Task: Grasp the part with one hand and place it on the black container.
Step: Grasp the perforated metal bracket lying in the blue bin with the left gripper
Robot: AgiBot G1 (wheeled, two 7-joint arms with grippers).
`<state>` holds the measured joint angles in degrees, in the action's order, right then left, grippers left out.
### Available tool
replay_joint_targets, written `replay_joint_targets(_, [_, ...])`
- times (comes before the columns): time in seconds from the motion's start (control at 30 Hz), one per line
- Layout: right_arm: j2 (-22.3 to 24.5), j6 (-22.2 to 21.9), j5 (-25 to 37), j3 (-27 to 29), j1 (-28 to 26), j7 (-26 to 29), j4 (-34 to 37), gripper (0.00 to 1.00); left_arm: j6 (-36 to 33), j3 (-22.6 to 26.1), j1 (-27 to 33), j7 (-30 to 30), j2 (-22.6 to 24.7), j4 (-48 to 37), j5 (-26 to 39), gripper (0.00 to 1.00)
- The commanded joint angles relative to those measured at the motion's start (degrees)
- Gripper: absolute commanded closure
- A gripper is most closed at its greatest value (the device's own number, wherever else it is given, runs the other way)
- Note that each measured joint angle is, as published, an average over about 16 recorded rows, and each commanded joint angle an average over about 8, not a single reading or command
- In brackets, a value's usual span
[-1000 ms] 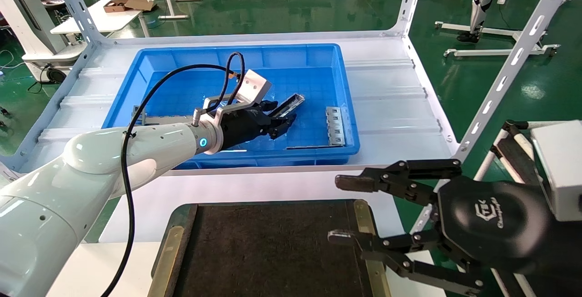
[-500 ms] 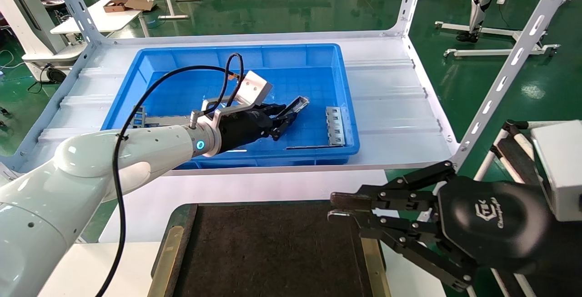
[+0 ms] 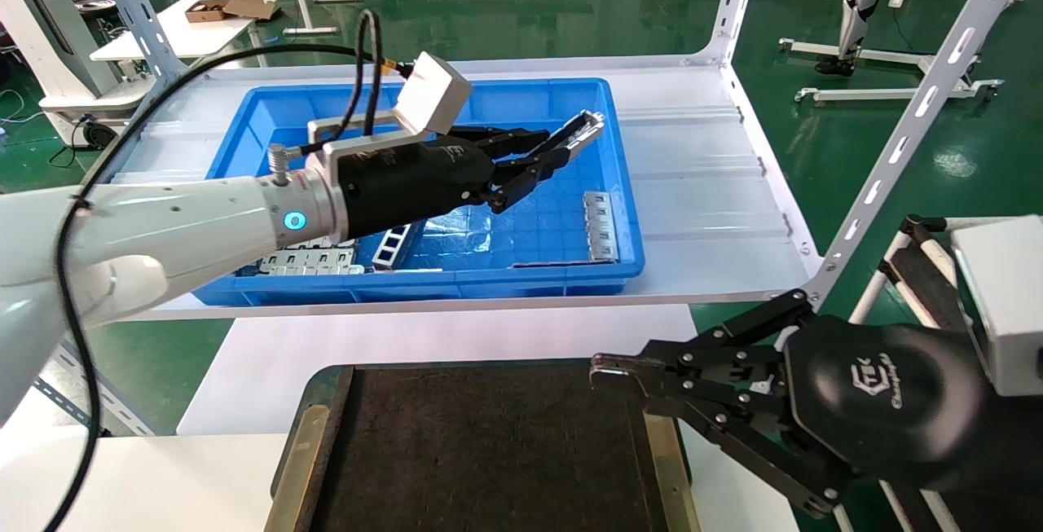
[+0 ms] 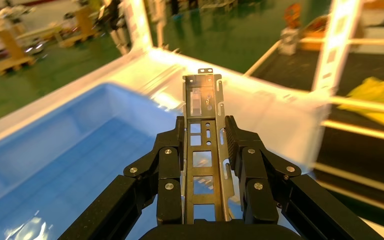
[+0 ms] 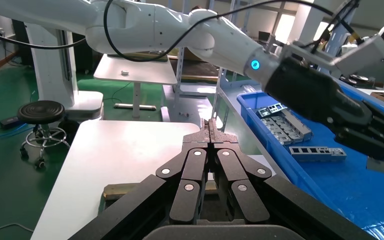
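Counting from the left: one left gripper (image 3: pixel 562 153) raised above the blue bin (image 3: pixel 621 214), fingers (image 4: pixel 237 145) clamped on one part (image 4: pixel 202 140) (its free end jutting past the fingertips). Several loose metal pieces on the bin floor. One black container (image 3: pixel 481 450) nearest the robot. One right gripper (image 3: pixel 599 367) over its right edge, fingers pressed together, holding nothing.

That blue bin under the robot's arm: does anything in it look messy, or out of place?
Somewhat untidy. In the blue bin, metal parts lie scattered at different angles: a ladder-like strip slants beside a windowed plate, another plate sits apart. The left gripper holds the part above the bin.
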<state>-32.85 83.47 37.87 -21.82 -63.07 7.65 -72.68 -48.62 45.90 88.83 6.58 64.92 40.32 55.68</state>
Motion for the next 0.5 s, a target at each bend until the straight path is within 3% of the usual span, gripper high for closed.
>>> replay_joint_targets(0.03, [0.0, 0.0, 0.0, 0.0, 0.0, 0.0, 0.0, 1.0, -2.04, -0.4, -0.13, 0.24, -1.54, 2.34, -0.86, 1.0])
replay_joint_targets(0.5, [0.0, 0.0, -0.01, -0.01, 0.0, 0.0, 0.0, 1.0, -10.12, -1.41, -10.35, 7.4, -17.29, 27.25, -7.36, 1.0])
